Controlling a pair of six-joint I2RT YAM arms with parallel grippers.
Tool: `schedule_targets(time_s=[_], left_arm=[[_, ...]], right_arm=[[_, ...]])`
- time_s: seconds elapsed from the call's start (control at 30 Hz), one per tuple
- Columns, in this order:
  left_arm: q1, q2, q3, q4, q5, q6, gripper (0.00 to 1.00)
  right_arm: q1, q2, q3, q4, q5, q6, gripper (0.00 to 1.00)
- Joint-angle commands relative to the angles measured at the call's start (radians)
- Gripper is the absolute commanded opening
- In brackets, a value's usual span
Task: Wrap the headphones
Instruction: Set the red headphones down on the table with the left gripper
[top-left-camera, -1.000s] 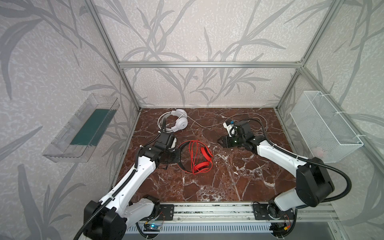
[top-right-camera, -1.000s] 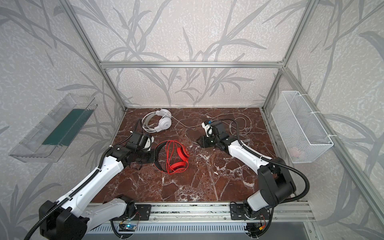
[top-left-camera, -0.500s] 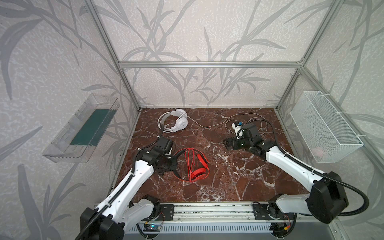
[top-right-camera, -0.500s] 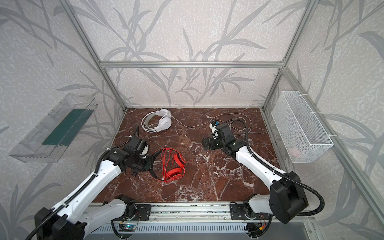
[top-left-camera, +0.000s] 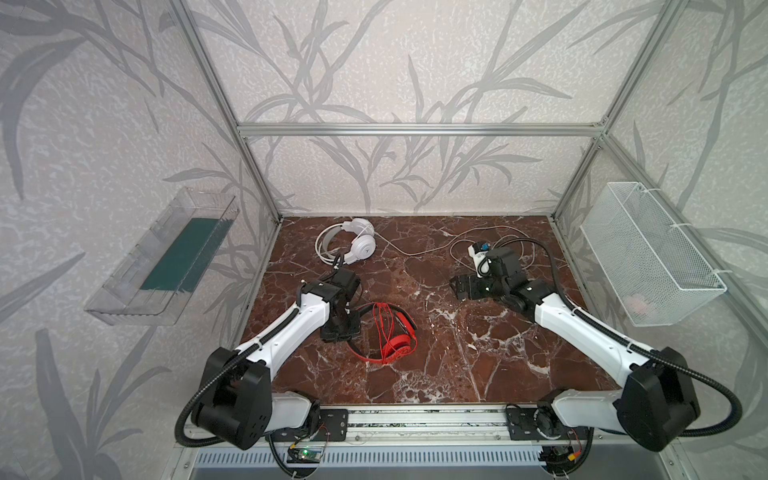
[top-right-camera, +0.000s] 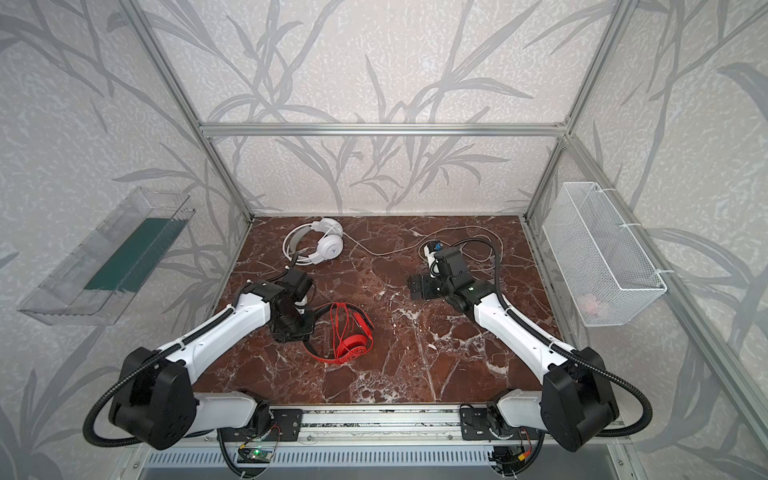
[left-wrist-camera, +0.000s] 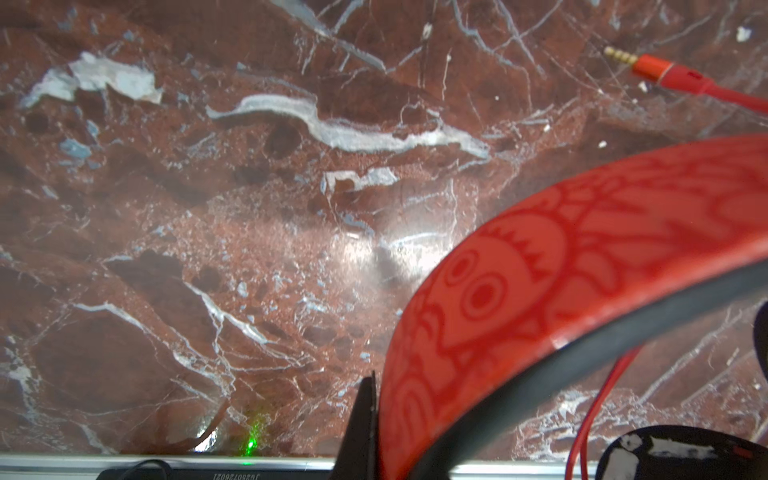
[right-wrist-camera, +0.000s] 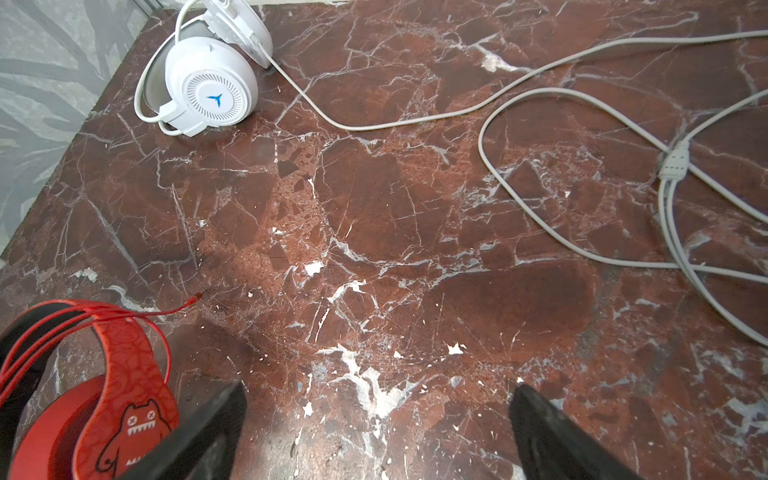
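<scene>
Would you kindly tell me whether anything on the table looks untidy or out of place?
Yes: the white cable of the white headphones sprawls in loose loops across the back right of the table, not wound. The red headphones have their red cable wound round the band, but its plug sticks out free.

No brand words legible anywhere.

White headphones (right-wrist-camera: 210, 89): the outer earcup carries a blue emblem (right-wrist-camera: 215, 99), three-armed like a pinwheel, centred in a ring of fine slits.

Red headphones (right-wrist-camera: 124, 374): the headband (left-wrist-camera: 519, 291) is printed all over with darker red doodles. In the left wrist view these are round-eyed creature faces with spiky outlines. In the right wrist view one monster figure (right-wrist-camera: 139, 419) stands clear: pale, X-shaped eyes, zigzag teeth.

Printed code (left-wrist-camera: 241, 475) on a dark housing (left-wrist-camera: 166, 471) just below the counter (left-wrist-camera: 249, 208) edge, seen flipped. It perhaps starts "JG26" and runs on in digits, too blurred to trust.
</scene>
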Motion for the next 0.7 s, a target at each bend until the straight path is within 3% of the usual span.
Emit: schedule_targets(time_s=[0.0,0.67], left_arm=[[0.013,0.027,0.044,0.036,-0.009,0.0,0.0],[0.06,0.284,0.05,0.301,-0.039,0.035,0.0]], right_arm=[[-0.009,-0.008,-0.01,-0.007,0.007,0.006,0.99],[-0.048,0.031,0.006,-0.009,-0.015,-0.013,0.99]])
